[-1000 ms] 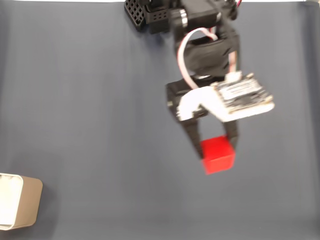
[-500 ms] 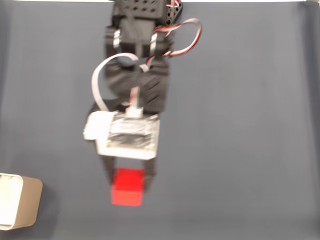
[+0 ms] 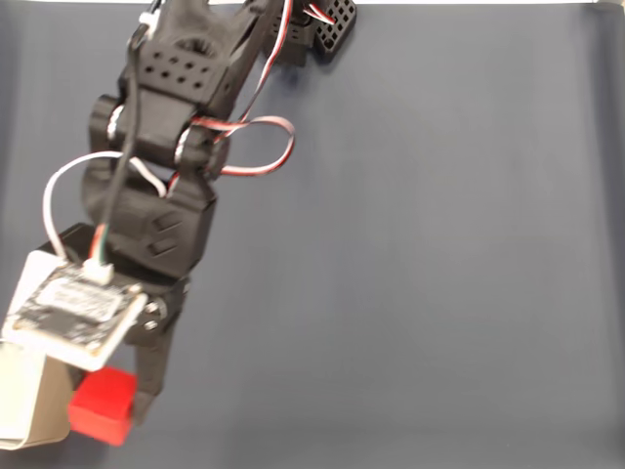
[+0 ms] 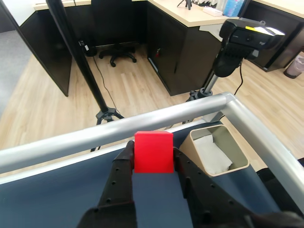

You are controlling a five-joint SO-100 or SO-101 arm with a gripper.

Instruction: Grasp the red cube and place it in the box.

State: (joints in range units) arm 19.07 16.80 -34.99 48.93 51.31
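Arm swung from centre toward 7 o'clock corner; gripper (image 4: 153, 153) clamped on red cube (image 3: 102, 405), just beside box (image 4: 214, 150).

My fixed view straight down on the box (image 3: 24, 396), wide, my wrist view close, facing outward past the box (image 4: 216, 149), both sharing it
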